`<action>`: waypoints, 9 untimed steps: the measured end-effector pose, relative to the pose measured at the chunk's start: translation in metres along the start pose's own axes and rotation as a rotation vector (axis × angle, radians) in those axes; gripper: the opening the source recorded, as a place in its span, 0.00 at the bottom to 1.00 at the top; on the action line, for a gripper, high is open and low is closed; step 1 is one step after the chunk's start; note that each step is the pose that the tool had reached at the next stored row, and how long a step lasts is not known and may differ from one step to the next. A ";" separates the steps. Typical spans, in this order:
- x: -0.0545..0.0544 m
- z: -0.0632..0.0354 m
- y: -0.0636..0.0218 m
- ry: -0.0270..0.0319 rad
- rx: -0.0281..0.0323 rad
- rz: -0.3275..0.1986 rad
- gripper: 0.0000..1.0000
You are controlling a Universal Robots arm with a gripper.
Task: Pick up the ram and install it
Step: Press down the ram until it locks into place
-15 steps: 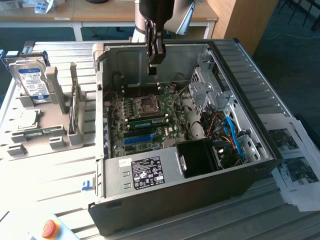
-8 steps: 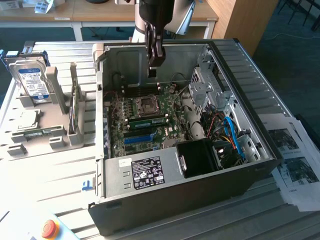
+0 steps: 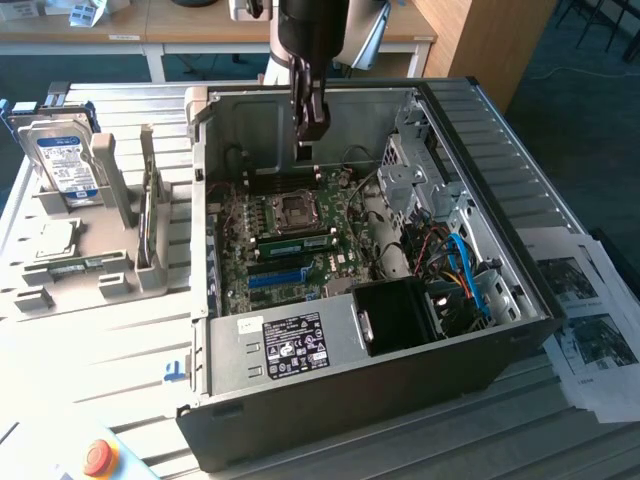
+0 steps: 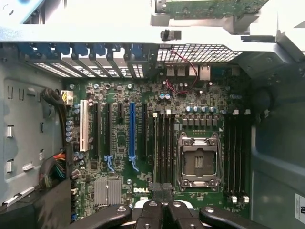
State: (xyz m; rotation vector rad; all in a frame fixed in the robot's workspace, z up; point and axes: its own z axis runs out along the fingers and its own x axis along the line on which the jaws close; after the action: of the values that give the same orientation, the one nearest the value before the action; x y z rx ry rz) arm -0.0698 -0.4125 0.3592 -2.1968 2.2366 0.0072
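The ram (image 3: pixel 296 241) shows in the exterior view as a green stick lying in a grey fixture, to the left of the open computer case (image 3: pixel 330 340). The claw (image 3: pixel 308 135) hangs above the case, over the far part of the board and well apart from the ram, its fingers pressed together with nothing seen between them.

The wrist view looks straight down on the board: the CPU socket (image 4: pixel 198 160), the blue slot (image 4: pixel 132 129) and, between them, a bank of memory slots (image 4: pixel 164 143). From above, that bank reads as dark rails, and which rail carries a stick is hard to make out. The closed fingertips (image 4: pixel 151 210) are in view at the picture's bottom centre.

The exterior view also takes in the surface (image 3: pixel 100 340), a hard drive (image 3: pixel 65 160) standing in the grey fixture on that view's left, a red button (image 3: pixel 96 457), and printed sheets (image 3: pixel 590 330) partly under the case
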 end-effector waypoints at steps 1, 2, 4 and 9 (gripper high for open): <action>0.000 0.0010 0.0000 -0.0001 0.0000 0.000 0.10; 0.000 0.0019 0.0000 -0.0001 0.0000 0.000 0.10; 0.000 0.0039 0.0000 0.0000 0.0000 0.000 0.10; 0.000 0.0081 0.0000 0.0000 0.0000 0.000 0.10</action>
State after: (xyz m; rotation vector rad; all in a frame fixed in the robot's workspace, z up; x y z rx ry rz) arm -0.0698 -0.4125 0.3512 -2.1968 2.2365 0.0073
